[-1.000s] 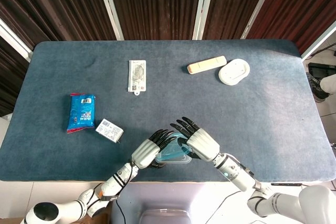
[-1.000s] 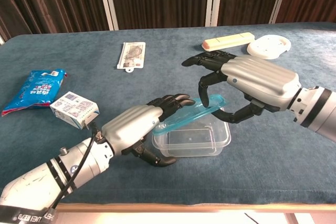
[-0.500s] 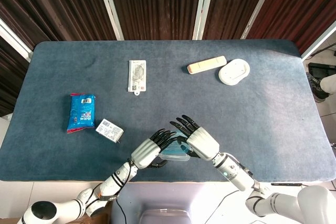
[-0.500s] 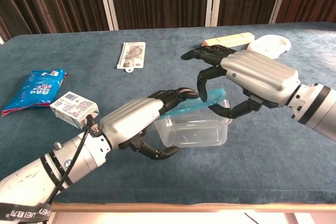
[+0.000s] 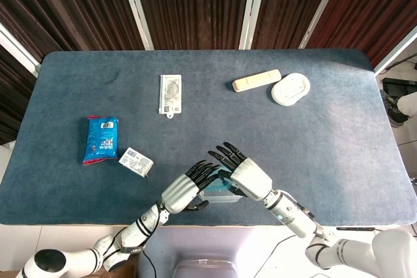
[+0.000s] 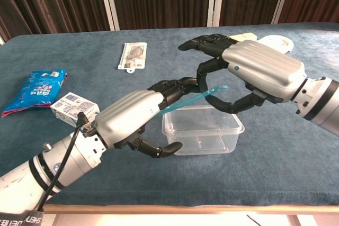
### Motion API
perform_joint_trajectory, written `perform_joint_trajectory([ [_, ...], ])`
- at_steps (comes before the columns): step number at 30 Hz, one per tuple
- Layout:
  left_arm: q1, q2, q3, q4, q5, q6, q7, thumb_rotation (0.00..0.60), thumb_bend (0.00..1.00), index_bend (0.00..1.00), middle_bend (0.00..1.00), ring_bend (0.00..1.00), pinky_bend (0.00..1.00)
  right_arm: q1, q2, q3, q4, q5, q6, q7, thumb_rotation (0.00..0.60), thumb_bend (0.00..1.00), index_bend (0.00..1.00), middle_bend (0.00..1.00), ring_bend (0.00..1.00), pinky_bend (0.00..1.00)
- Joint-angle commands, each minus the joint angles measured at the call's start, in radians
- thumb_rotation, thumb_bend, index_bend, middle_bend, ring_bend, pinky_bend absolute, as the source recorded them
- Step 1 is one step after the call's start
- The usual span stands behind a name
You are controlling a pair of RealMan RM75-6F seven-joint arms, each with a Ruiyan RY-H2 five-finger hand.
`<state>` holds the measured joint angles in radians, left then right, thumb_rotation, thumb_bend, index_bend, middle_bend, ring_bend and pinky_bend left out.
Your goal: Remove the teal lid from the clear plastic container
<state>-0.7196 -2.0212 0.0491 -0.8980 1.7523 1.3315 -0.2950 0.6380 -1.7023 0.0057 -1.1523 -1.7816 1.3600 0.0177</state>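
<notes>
Head view. Dark blue felt-like table (image 5: pixel 313 135), rounded corners, matte nap. Near front edge, both metal-shelled hands with black fingers meeting over a small clear plastic container (image 5: pixel 218 194), mostly hidden beneath them. Left hand (image 5: pixel 186 185) and right hand (image 5: pixel 247 175) angled toward each other, fingertips almost touching; teal lid (image 5: pixel 221 183) only glimpsed as a thin sliver between them. Elsewhere: blue glossy snack packet (image 5: pixel 101 139), small white printed box (image 5: pixel 136 161) just beside it, flat card-backed blister pack (image 5: pixel 170 94), cream oblong bar (image 5: pixel 257 81), white oval dish-like object (image 5: pixel 290 88) next to the bar.

Chest view. Clear plastic container (image 6: pixel 201 129) rectangular, thin-walled, rounded corners, resting on table (image 6: pixel 275 168); interior visibly empty. Teal lid (image 6: pixel 198 97) translucent, thin, flat, tilted, raised clear of container rim and above it. Right hand (image 6: pixel 249 75) gripping lid at its upper end, fingers curled over top and thumb under. Left hand (image 6: pixel 137 117) with fingers extended over lid's lower end, thumb curled beneath; contact with lid apparent, firmness of grip not determinable. Snack packet (image 6: pixel 36 90) crinkled, box (image 6: pixel 75 109) beside it, blister pack (image 6: pixel 135 55) flat further back.
</notes>
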Motion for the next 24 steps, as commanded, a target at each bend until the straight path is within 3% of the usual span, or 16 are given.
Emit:
perform_joint_trajectory([
  [1,0.002,0.024,-0.001,-0.04,0.014,0.025,0.024,0.6,0.32,0.0,0.0,0.0,0.0,0.003,0.005,0.006,-0.01,0.0,0.003,-0.005,0.6,0.61,0.9,0.19,0.0,0.0],
  [13,0.023,0.215,-0.012,-0.283,0.034,0.09,0.117,0.6,0.32,0.0,0.0,0.0,0.0,0.007,0.045,0.043,-0.076,0.012,0.02,-0.048,0.6,0.61,0.91,0.2,0.0,0.0],
  [24,0.068,0.314,0.003,-0.361,0.055,0.142,0.153,0.6,0.32,0.0,0.0,0.0,0.0,-0.015,0.165,0.076,-0.12,0.022,0.064,-0.114,0.6,0.61,0.91,0.2,0.0,0.0],
])
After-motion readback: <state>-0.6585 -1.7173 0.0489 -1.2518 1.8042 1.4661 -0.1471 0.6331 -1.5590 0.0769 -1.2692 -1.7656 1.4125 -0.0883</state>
